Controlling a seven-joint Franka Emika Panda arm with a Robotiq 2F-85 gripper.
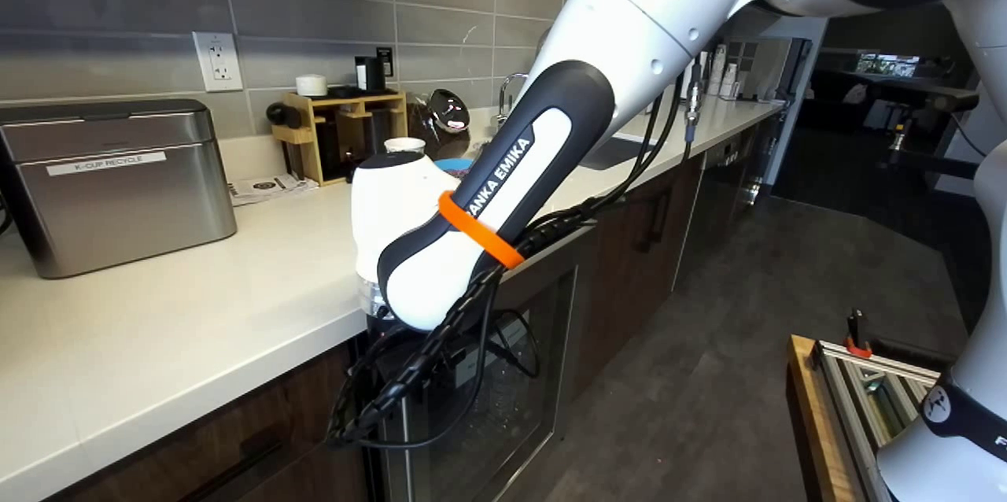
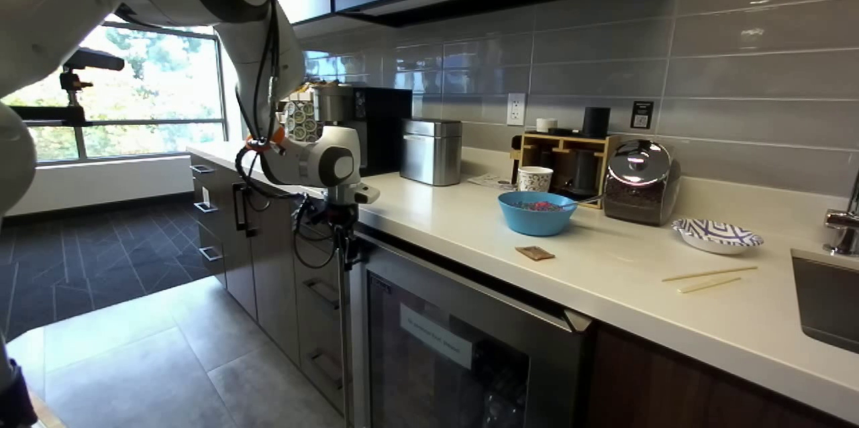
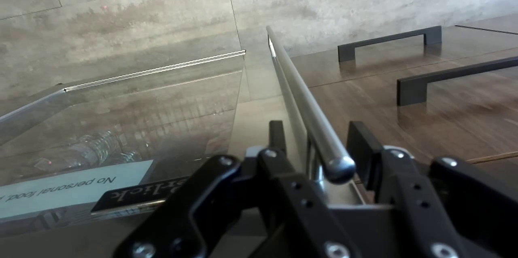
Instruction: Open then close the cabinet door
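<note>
The Robotiq gripper [image 3: 318, 138] stands with fingers [image 3: 277, 134] apart, the upper end of the steel bar handle [image 3: 303, 96] between them; the glass-panelled cabinet door [image 2: 436, 384] sits below the white countertop [image 2: 617, 270], beside dark wood drawers [image 3: 356, 106]; above, a blue bowl [image 2: 537, 222] rests on the countertop.

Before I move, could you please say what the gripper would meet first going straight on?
Probably the rounded top end of the vertical steel bar handle, which stands between the jaws of the open gripper; depth there is unclear.
</note>
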